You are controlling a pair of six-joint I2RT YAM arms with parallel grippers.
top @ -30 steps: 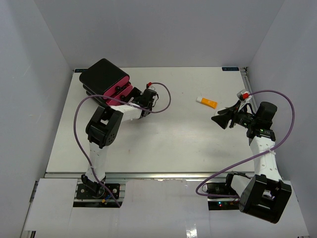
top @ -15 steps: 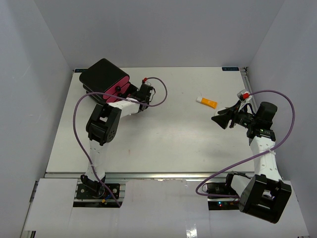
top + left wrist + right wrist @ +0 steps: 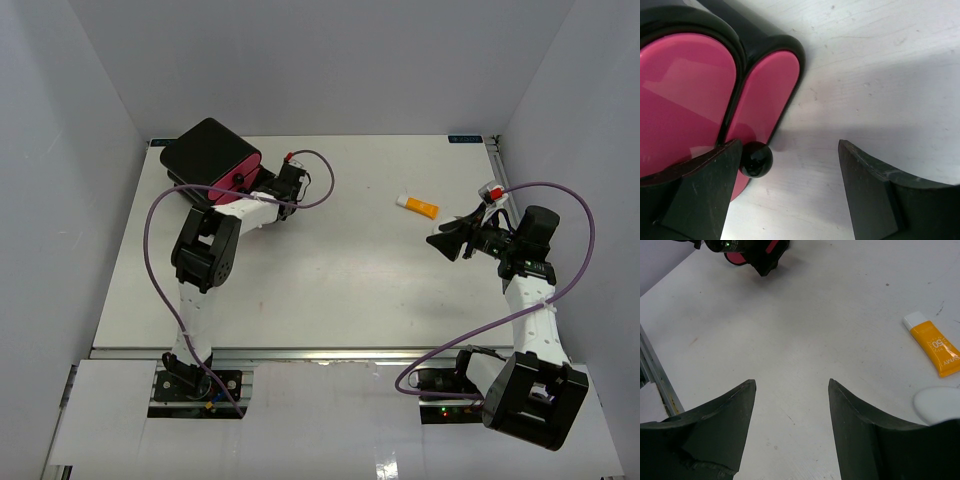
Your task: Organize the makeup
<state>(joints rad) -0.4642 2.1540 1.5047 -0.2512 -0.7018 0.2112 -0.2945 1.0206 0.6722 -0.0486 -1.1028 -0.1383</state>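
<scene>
Progress is judged to be late: only two loose cosmetics are seen on the white table (image 3: 330, 280), and whether the rest are stowed cannot be told. At the far left corner a glossy black box with rounded pink drawer fronts (image 3: 210, 155) is found, both fronts looking pushed in. The left fingers (image 3: 705, 190) are spread wide and hold nothing; a round black drawer knob (image 3: 755, 159) sits against the inner edge of one of them. Right of centre a flat orange tube with a white cap (image 3: 417, 206) lies on the table, its long axis running diagonally, the cap pointing far-left and the orange end near-right toward the right arm. The right fingers (image 3: 715, 425) are parted about halfway, empty, hovering near the tube and aimed leftward. A white oval puff (image 3: 937, 405) is glimpsed just beside the tube's orange end, at the edge of the right wrist view. Both items are judged left to be stowed.
</scene>
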